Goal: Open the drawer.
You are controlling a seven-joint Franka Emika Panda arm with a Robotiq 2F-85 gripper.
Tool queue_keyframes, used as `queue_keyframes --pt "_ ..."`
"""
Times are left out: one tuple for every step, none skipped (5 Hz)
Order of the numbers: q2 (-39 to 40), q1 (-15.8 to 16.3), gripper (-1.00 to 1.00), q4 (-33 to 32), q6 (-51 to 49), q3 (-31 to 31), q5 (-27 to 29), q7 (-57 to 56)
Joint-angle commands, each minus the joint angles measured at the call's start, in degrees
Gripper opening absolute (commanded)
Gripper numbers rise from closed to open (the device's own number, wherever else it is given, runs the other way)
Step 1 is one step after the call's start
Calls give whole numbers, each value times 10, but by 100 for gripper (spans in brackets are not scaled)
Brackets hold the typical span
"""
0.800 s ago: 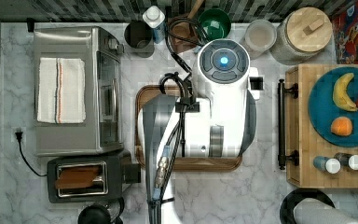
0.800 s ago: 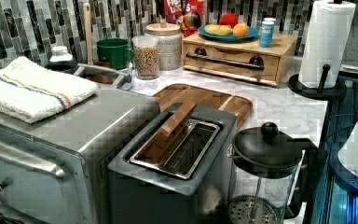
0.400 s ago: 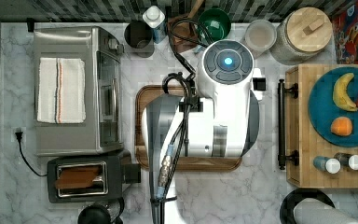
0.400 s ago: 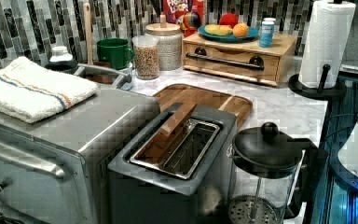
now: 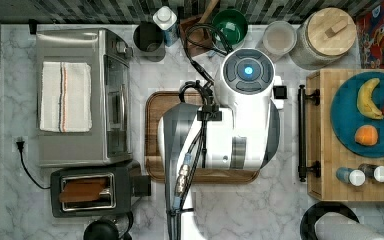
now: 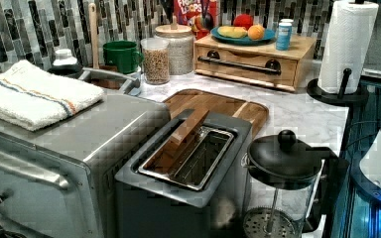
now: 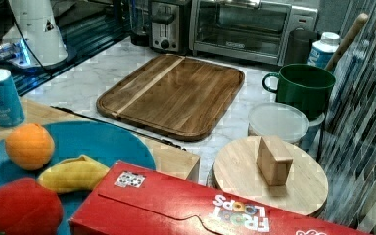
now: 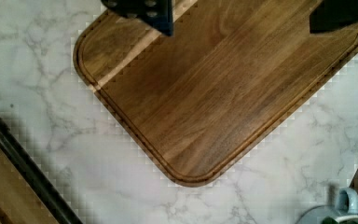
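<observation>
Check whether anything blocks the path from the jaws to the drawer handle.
Nothing visible does: between the cutting board under the gripper and the drawer handle lies bare marble counter.

Walnut-brown cutting board (image 7: pixel 172 95) on white grey-veined marble counter (image 5: pixel 240 210), teal plate (image 5: pixel 347 122), green mug (image 6: pixel 123 56), red cereal box (image 7: pixel 196 208)

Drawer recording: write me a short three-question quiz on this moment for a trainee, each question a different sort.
1. True or false: the drawer is already pulled out.
2. Multiple choice: in the wrist view, what lies below the open gripper? A) cutting board B) toaster C) paper towel roll
3. Short answer: what colour is the drawer's bar handle?

Key: 1 false, it sits closed; 2 A; 3 black.
</observation>
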Motion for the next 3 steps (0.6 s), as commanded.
queue_keyframes --pt "-12 -27 100 -58 53 -33 -44 -248" --pt "-6 -52 100 -94 138 -44 -63 -343" --pt "16 -62 100 -83 150 -65 -54 -424"
